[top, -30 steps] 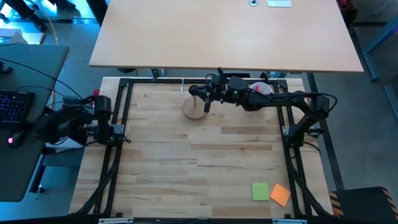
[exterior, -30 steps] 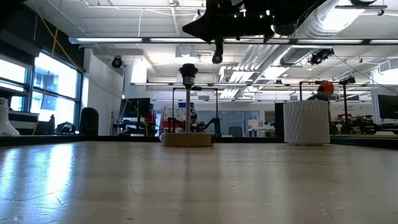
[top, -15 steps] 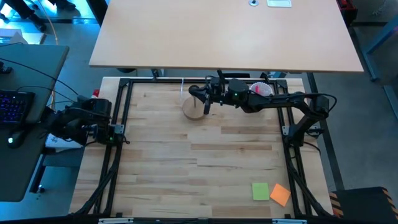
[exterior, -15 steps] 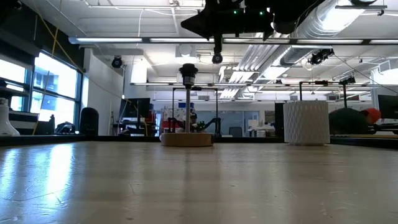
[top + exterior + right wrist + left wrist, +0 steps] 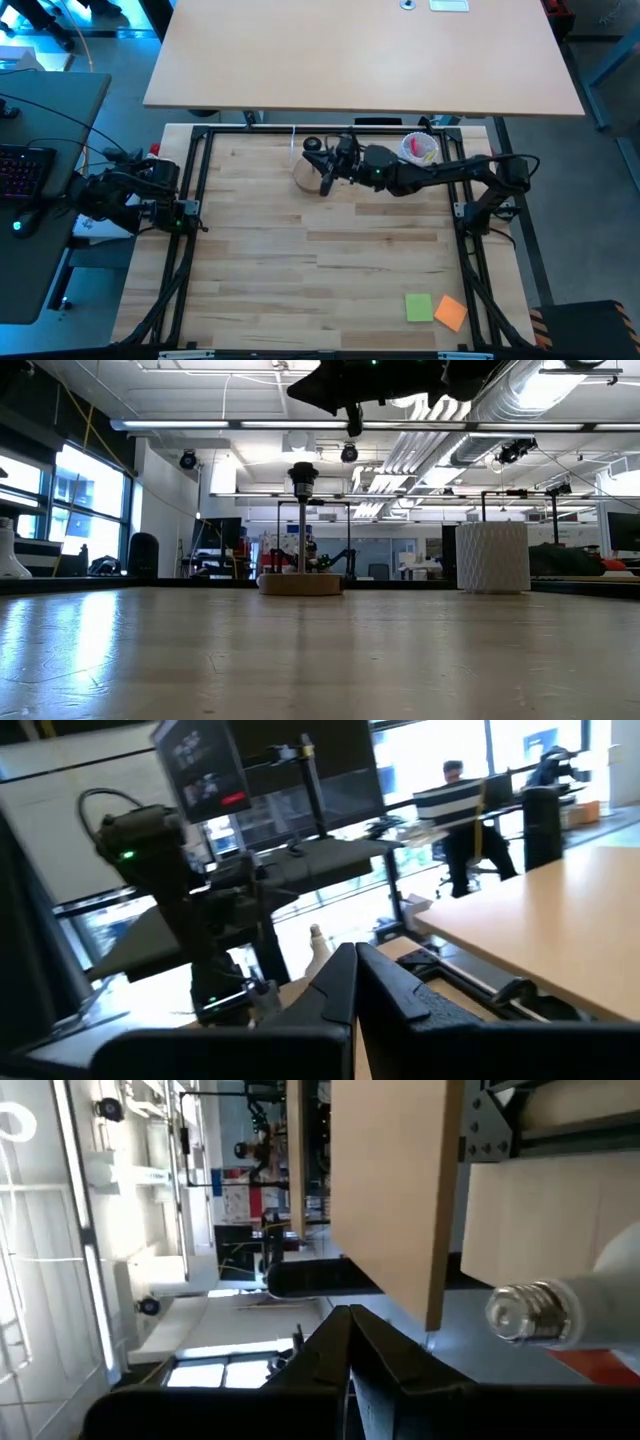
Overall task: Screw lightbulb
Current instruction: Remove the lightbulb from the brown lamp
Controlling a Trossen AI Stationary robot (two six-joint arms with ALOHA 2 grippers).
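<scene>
Near the table's far edge, the right gripper (image 5: pixel 325 180), fingers pressed together on nothing, hangs above the round wooden stand with a black socket post (image 5: pixel 309 174). Well to the right stands the white ribbed cup (image 5: pixel 419 148). Off the table's left side, the left gripper (image 5: pixel 349 1342) is pinched together and empty; the white frosted lightbulb with a grey screw base (image 5: pixel 560 1313) lies nearby in its wrist view.

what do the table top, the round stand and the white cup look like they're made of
Table top: pale wood planks with visible grain and joints, matte, probably butcher block. Round stand: light wooden disc as base, with a thin post and dark socket, likely plastic or metal. White cup: ribbed, matte wall, possibly printed plastic; hard to be sure.
</scene>
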